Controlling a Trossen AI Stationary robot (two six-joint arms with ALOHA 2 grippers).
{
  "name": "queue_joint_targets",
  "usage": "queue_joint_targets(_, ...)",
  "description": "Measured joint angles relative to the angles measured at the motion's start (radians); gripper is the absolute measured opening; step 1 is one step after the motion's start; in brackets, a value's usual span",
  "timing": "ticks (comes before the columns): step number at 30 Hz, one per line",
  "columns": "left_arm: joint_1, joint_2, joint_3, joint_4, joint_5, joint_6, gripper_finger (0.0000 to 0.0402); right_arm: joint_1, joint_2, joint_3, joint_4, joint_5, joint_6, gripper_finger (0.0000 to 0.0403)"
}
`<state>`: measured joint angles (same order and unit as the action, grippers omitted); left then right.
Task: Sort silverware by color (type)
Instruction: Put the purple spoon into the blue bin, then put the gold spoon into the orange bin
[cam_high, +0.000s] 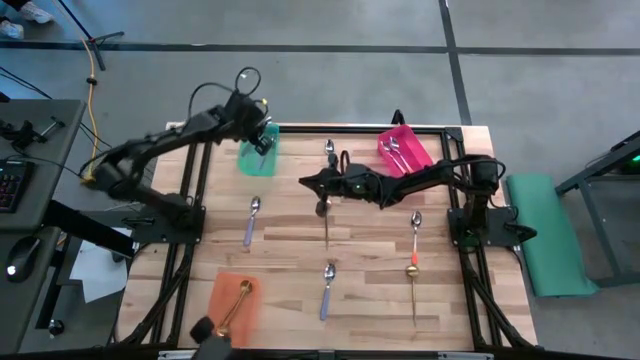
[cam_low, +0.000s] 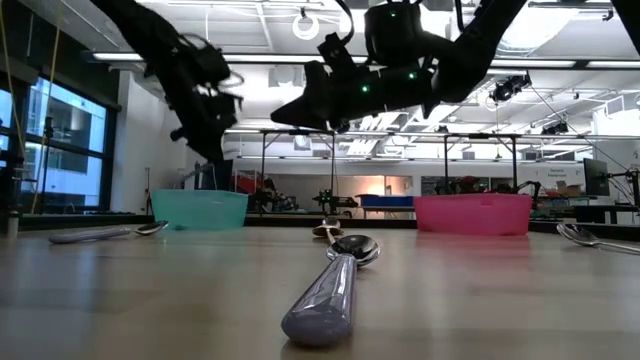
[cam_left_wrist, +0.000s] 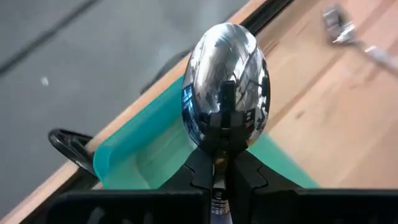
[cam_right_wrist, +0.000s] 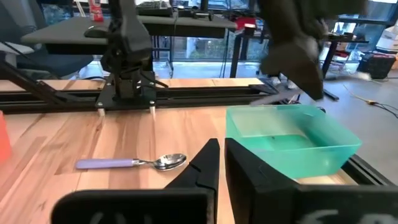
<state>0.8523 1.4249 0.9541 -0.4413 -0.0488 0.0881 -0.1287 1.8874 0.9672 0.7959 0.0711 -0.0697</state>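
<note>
Left gripper (cam_left_wrist: 219, 180): pinching a spoon (cam_left_wrist: 225, 87) at its neck, over the teal bin (cam_high: 257, 155) near the table's far edge.
Right gripper (cam_high: 310, 181): mid-table, fingers closed.
Handling: light, stiff, slippery; hold handles.

Table (cam_high: 290, 250): light wood planks, matt, visible grain. Spoon (cam_left_wrist: 225, 90) in the left gripper (cam_left_wrist: 219, 177): mirror-polished metal bowl, glossy and reflective; the near spoon (cam_low: 325, 295) has a smooth lavender handle with soft sheen. Teal bin (cam_right_wrist: 291, 143), pink bin (cam_low: 472, 213): translucent, smooth plastic.

light: bright, overhead | glare: spoon bowl (cam_left_wrist: 225, 87) | blur: low-view foreground
</note>
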Motion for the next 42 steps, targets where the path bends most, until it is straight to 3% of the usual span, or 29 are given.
queue_joint_targets(8, 0.066, 0.203, 0.103, -0.031, 0.054, -0.006, 0.0009, 0.006, 0.0, 0.0, -0.009, 0.0, -0.024, 0.0001)
queue_joint_targets(16, 0.071, 0.263, 0.118, -0.029, 0.118, -0.033, 0.0009, 0.006, 0.0, 0.0, -0.014, 0.0, -0.025, 0.0)
queue_joint_targets(35, 0.072, 0.26, 0.117, -0.027, 0.118, 0.025, 0.0058, 0.006, -0.001, 0.0, -0.037, 0.001, -0.024, 0.0)
queue_joint_targets(42, 0.07, 0.174, 0.108, -0.017, 0.117, 0.037, 0.0059, 0.006, -0.001, 0.0, -0.038, 0.001, -0.024, 0.0)
